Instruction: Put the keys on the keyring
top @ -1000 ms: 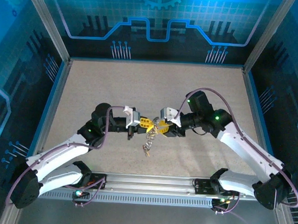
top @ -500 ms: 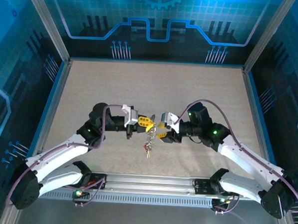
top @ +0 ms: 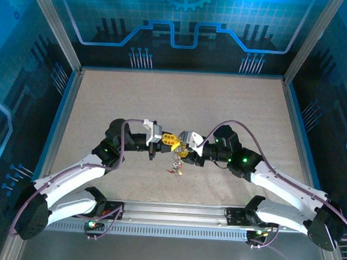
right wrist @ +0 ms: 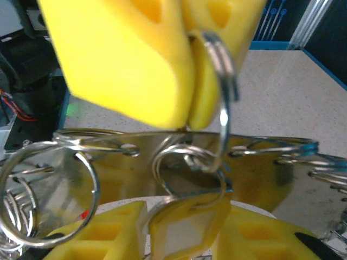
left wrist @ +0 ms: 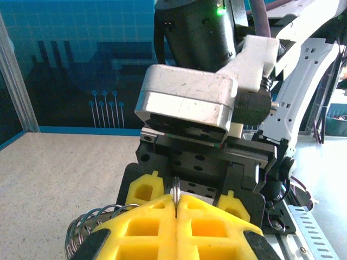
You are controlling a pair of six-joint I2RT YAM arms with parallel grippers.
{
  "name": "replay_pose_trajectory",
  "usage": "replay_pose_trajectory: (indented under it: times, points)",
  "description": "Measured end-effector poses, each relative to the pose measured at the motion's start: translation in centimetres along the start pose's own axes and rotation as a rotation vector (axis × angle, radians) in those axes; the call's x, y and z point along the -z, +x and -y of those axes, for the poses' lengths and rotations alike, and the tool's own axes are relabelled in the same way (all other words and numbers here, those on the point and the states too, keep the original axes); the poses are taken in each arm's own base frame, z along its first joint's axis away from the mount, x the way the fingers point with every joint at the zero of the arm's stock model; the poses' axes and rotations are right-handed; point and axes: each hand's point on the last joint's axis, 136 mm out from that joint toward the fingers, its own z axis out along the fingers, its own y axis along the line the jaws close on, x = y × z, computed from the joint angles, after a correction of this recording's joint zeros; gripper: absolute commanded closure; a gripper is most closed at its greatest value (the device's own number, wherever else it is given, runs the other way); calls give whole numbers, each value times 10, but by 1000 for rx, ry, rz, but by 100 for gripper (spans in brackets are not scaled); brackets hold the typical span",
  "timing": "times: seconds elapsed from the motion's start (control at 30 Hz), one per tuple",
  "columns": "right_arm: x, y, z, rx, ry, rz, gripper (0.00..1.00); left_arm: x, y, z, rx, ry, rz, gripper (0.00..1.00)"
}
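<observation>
The keyring point(left wrist: 176, 188) is clamped edge-on in the closed left gripper point(top: 169, 141) above the centre of the table point(top: 105, 97), with the keys point(top: 175, 165) hung at its 6 o'clock. The right gripper point(top: 183, 150) is set close at 3 o'clock; nothing is grasped there yet. The ring is best held rigid while a key is fed along the split. No writing is legible.

Facing tip to tip over the middle of the speckled beige tabletop point(top: 105, 103): yellow-fingered left gripper point(top: 169, 141) on the left, yellow-fingered right gripper point(top: 183, 147) on the right. Sitting edge-on between the left fingers point(left wrist: 146, 227): thin silvery metal keyring point(left wrist: 176, 190). Dangling beneath both: small metal keys point(top: 176, 164).
</observation>
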Motion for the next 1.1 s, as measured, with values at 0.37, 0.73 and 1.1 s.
replay_pose_trajectory:
  times: [0.37,0.73,1.1]
  points:
    - [14,-4,13,61,112,4,75,1,7,-5,14,-34,-6,100]
    - [16,2,16,79,147,-18,67,1,9,-9,18,-60,-10,100]
    - [6,7,6,59,150,-6,65,2,11,-12,20,-75,-13,100]
